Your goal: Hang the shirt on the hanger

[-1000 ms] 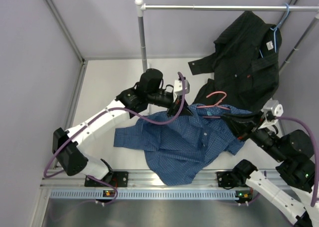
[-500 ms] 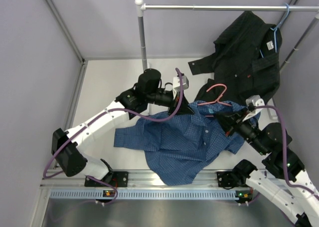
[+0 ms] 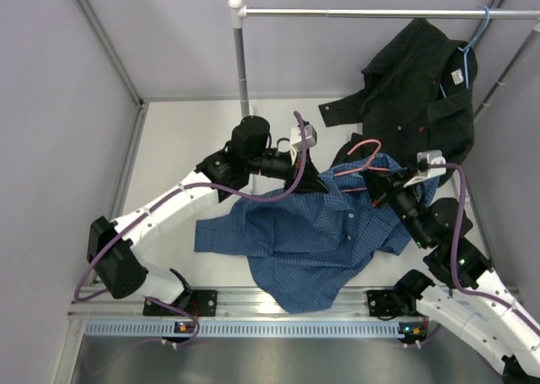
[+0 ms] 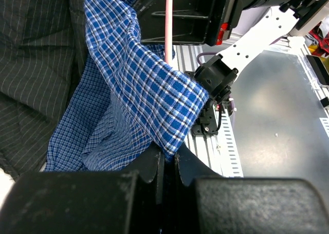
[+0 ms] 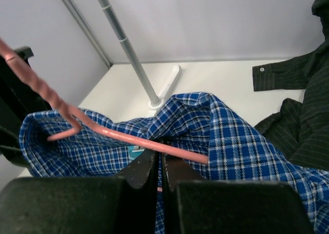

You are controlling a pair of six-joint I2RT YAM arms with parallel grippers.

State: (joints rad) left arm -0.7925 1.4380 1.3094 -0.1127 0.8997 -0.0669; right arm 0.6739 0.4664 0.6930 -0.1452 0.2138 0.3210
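Shirt point(image 3: 312, 240) and hanger point(image 3: 365, 143) seemingly higher now

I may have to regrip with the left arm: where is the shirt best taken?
Take the shirt by its raised folded edge beside the hanger, where the left gripper pinches it. It stands clear of the table as a doubled band, so likely come from the left, jaws across it. The right gripper holds the wire opposite.
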